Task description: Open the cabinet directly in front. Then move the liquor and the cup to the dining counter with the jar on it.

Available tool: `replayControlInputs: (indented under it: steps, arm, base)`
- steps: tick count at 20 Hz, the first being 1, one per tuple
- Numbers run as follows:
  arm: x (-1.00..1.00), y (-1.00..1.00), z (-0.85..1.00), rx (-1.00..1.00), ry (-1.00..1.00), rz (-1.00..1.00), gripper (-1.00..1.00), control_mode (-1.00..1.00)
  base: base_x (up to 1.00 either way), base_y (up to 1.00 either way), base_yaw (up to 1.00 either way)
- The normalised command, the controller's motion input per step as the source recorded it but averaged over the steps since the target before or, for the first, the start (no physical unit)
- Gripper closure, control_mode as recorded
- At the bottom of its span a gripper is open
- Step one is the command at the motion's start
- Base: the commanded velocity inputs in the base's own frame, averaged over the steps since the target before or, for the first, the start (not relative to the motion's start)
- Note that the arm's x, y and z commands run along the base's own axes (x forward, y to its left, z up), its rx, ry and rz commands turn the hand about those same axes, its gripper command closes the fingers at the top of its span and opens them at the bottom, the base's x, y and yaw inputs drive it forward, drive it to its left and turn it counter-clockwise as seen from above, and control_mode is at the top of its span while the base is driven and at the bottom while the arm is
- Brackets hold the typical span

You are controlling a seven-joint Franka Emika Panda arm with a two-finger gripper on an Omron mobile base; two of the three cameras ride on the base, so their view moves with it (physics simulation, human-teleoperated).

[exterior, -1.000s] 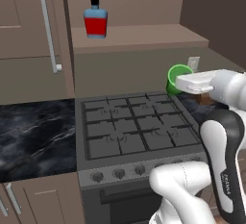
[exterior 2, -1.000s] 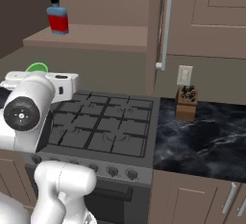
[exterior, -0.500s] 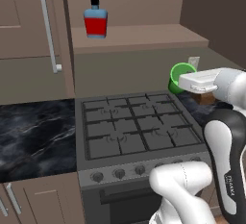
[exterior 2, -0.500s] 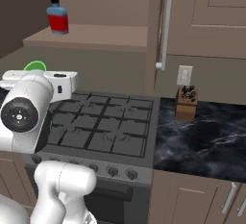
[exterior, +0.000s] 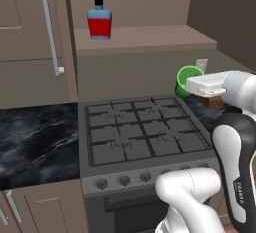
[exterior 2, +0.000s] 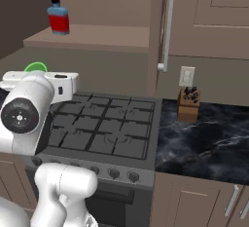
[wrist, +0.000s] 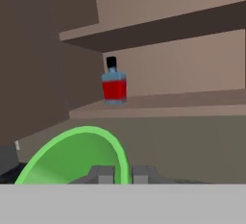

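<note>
The cabinet stands open, its door [exterior: 25, 22] swung left in the left base view and its door [exterior 2: 209, 16] swung right in the right base view. The liquor [exterior: 99, 19] [exterior 2: 58, 19] [wrist: 114, 84] stands upright on the lower shelf [exterior: 150, 38]. My gripper [exterior: 190, 83] [wrist: 123, 174] is shut on the rim of the green cup [exterior: 185, 77] [exterior 2: 35, 67] [wrist: 77, 153]. It holds the cup in the air off the stove's far corner, below shelf level and well away from the bottle. The dining counter is out of view.
A grey stove [exterior: 140, 137] [exterior 2: 104, 126] lies under the shelf. Black marble worktop [exterior: 35, 142] [exterior 2: 209, 138] flanks it, with a knife block [exterior 2: 188, 104] and a wall outlet [exterior 2: 186, 76] behind. The long door handles [exterior: 50, 27] [exterior 2: 167, 26] jut out.
The hand with the cup has shifted only slightly. The grip is unchanged and the bottle has not moved.
</note>
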Motion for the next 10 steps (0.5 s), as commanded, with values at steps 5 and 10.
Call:
replayControlInputs:
  steps: [5,10]
  arm:
    - [0.00,0.00,0.00,0.00,0.01,0.00,1.00,-1.00]
    - [-0.07,0.00,0.00,0.00,0.00,0.00,1.00,-1.00]
  base:
    - [0.00,0.00,0.00]
    - [0.00,0.00,0.00]
